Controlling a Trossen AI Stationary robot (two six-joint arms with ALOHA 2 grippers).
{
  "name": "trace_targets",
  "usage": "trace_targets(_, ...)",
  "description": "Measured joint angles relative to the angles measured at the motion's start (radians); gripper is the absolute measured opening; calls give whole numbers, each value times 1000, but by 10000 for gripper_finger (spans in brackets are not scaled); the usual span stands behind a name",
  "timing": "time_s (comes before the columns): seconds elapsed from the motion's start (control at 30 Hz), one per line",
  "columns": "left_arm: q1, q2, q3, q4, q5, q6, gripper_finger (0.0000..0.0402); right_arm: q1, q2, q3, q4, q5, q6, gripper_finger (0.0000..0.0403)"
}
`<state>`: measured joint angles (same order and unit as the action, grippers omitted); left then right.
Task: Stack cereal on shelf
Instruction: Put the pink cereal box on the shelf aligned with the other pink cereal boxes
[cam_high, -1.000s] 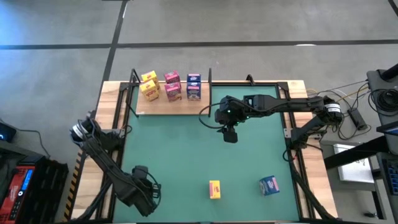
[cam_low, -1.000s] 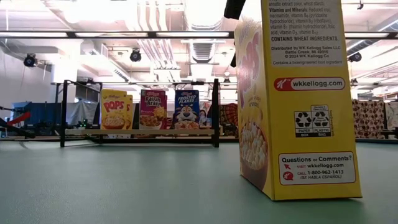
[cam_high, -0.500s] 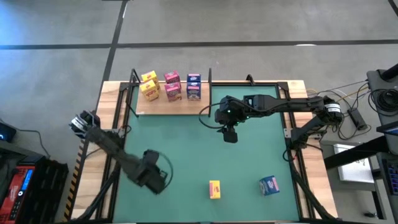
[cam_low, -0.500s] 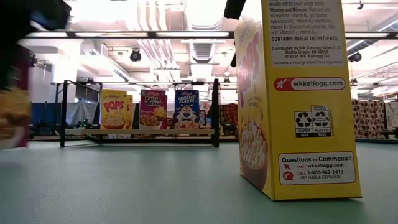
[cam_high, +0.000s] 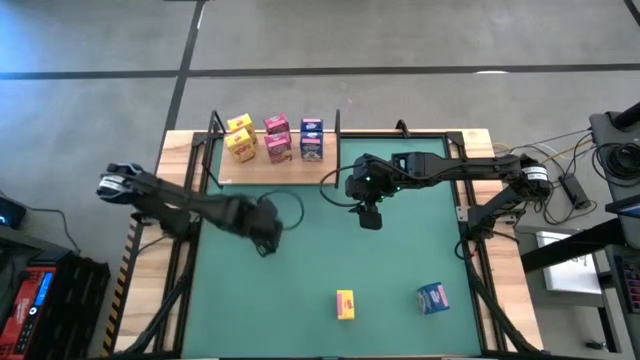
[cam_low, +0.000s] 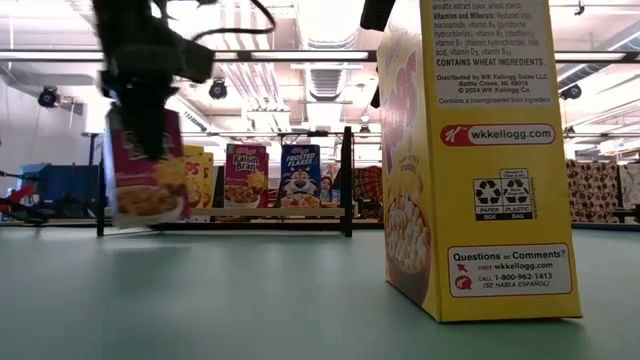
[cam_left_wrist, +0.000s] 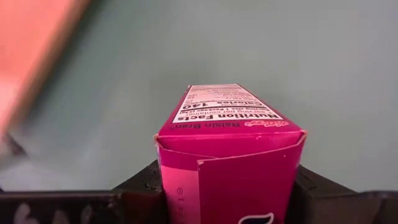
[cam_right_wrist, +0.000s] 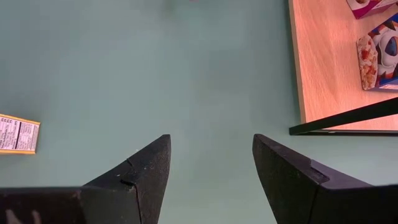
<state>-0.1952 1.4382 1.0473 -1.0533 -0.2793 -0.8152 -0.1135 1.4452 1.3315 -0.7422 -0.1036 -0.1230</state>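
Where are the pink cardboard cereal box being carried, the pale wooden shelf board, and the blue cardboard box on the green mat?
Pink cardboard cereal box (cam_left_wrist: 227, 158), left wrist view, end flap.
Pale wooden shelf board (cam_high: 270, 170), high view, bare front edge.
Blue cardboard box (cam_high: 432, 298), high view, top face.

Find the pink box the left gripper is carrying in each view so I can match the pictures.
High view: hidden under the left gripper, left of the mat's centre.
Low view: pink box hanging at left, clear of the mat.
Left wrist view: pink box clamped between the fingers.
Right wrist view: not in it.
Shared landmark: the shelf.
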Motion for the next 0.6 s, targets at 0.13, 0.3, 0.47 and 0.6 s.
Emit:
trace_targets(0.13,137,-22,0,41,1,300,145,0,0,0,0,0,0,217)
trace_targets(0.3,321,-33,0,133,40,613,145,0,0,0,0,0,0,217)
trace_targets(0.47,466,-29,0,211,115,833,145,0,0,0,0,0,0,217)
trace_targets(0.6,525,-29,5,251,140,965,145,0,0,0,0,0,0,216)
